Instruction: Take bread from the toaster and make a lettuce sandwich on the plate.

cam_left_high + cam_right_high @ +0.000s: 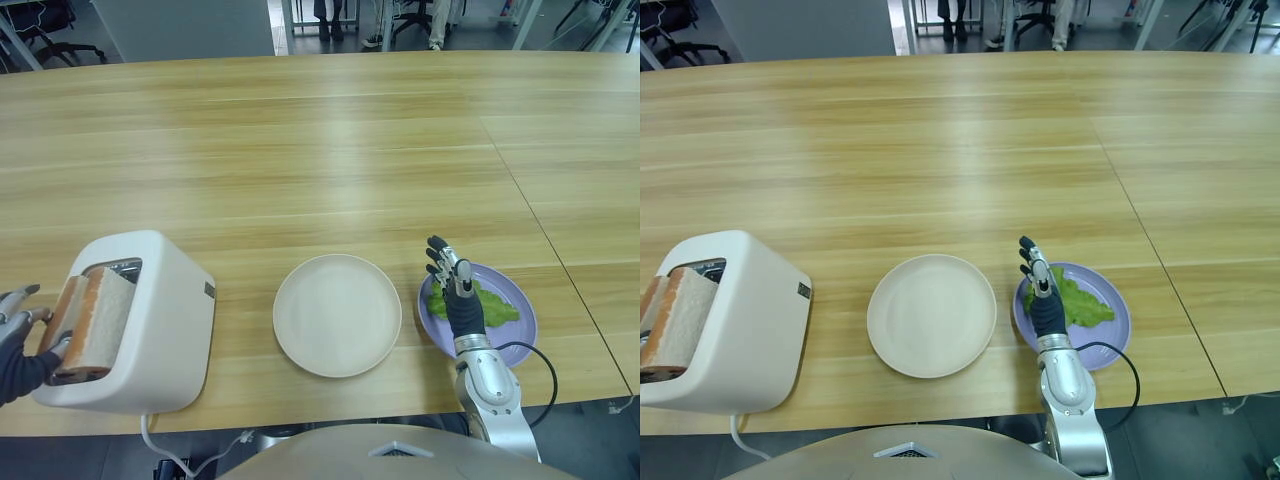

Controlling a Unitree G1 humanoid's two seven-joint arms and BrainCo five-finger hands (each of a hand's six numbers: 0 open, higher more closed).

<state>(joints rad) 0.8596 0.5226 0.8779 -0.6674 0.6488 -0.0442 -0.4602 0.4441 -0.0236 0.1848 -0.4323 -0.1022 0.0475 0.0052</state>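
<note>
A white toaster [150, 320] stands at the table's front left with slices of bread [95, 318] sticking out of its top. My left hand [22, 335] is at the toaster's left side, fingers curled on the bread. A cream plate [337, 314] lies empty at the front centre. To its right, a purple plate [520, 318] holds a green lettuce leaf [495, 305]. My right hand [452, 280] is over the purple plate's left edge, fingers straight and holding nothing.
The toaster's white cord [165, 450] hangs off the table's front edge. A black cable [535, 355] loops beside my right forearm. The wide wooden table [320, 150] stretches back to chairs and legs in the room behind.
</note>
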